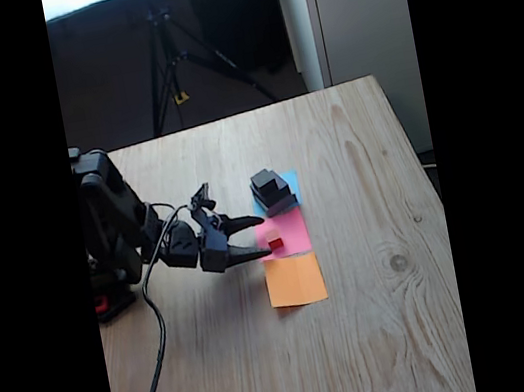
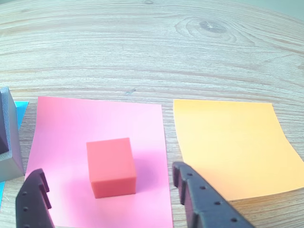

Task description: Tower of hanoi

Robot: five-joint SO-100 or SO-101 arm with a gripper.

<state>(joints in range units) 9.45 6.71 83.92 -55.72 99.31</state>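
One red cube [image 1: 276, 244] sits alone on the pink paper [image 1: 289, 224] in the fixed view, with the pincer [image 1: 255, 237] spread wide around its near side, one finger toward the blue paper [image 1: 290, 183], the other low by the cube. On the blue paper stands the stack [image 1: 272, 192]: a grey slab with darker blocks on top. The orange paper [image 1: 295, 280] lies bare, just beside the pink one on the bench [image 1: 385, 316]. The upper finger reaches near the stack, so a swing that way could nudge it off its square.

Seen from the wrist view, the red cube [image 2: 112, 167] lies between the two black fingertips [image 2: 192, 187] of the pincer [image 2: 109, 190], touching neither. It sits about midway between the two fingers, and slightly turned against them. Closing from here may twist the cube so it is pinched on its edges and slips out when lifted. The slab [image 2: 10, 142] shows at the left edge, close to the left finger, which could catch on it.
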